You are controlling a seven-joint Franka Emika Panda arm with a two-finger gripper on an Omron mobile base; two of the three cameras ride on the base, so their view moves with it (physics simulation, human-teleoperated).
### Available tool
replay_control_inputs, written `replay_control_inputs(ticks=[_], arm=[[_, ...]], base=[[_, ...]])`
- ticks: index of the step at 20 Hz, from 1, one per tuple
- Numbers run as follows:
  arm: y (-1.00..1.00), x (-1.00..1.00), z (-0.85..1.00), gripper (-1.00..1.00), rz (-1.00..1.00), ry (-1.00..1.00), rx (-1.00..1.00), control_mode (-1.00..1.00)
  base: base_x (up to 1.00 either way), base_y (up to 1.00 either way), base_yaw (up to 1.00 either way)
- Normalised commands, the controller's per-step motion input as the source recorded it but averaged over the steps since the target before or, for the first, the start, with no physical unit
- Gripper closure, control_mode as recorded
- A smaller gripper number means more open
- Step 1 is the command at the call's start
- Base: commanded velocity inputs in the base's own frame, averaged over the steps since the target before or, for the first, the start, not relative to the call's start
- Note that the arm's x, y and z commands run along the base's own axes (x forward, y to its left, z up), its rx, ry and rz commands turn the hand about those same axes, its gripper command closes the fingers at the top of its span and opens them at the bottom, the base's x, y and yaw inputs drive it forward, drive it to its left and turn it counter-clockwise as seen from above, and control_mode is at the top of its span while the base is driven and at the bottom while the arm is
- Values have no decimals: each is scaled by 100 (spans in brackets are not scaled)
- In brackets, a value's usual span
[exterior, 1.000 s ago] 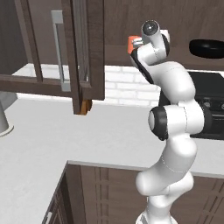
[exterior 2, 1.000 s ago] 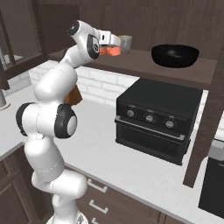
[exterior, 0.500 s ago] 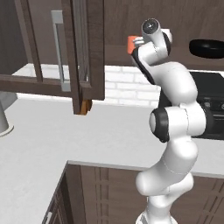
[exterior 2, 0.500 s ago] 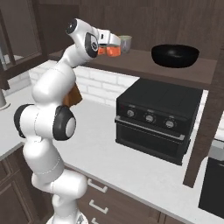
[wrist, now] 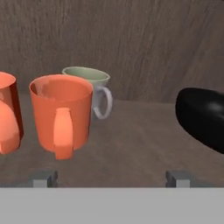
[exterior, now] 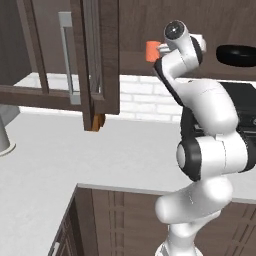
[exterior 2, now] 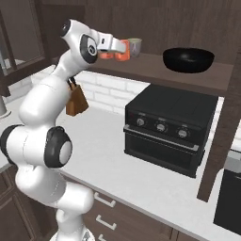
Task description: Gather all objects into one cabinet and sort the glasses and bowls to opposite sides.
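Note:
My gripper [wrist: 111, 179] is open at the cabinet shelf [exterior 2: 155, 70], its fingertips [wrist: 43, 178] spread wide. Just ahead of the left fingertip an orange mug [wrist: 61, 111] stands upright on the shelf, handle toward me, free of the jaws. Part of a second orange mug [wrist: 6, 111] shows at the left edge. A grey-green mug [wrist: 89, 81] stands behind the first. The glossy black bowl [wrist: 203, 116] lies to the right. From the right base view the gripper [exterior 2: 117, 48] is beside an orange mug [exterior 2: 125, 51], with the grey-green mug [exterior 2: 135, 47] behind and the bowl [exterior 2: 188, 60] farther right.
The cabinet's glass-paned door [exterior: 97, 60] hangs open to the left with its silver bar handle [exterior: 67, 60]. Below the shelf a black countertop oven [exterior 2: 164, 127] and a brown knife block [exterior 2: 76, 101] stand on the grey counter [exterior: 75, 155].
The gripper has gone from shut on the orange mug to open. The mug now stands free on the shelf, and the arm has drawn back.

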Motion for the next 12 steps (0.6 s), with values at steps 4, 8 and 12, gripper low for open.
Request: replay_control_inputs(ticks=[4,8,12], arm=[[-10,-96,0,-100,-10,-5,0,-100],[-10,-100,0,-100,-8,-8,0,-100],[-11,-100,0,-100,-6,-11,0,-100]], base=[[0,0,0],[0,0,0],[0,0,0]])
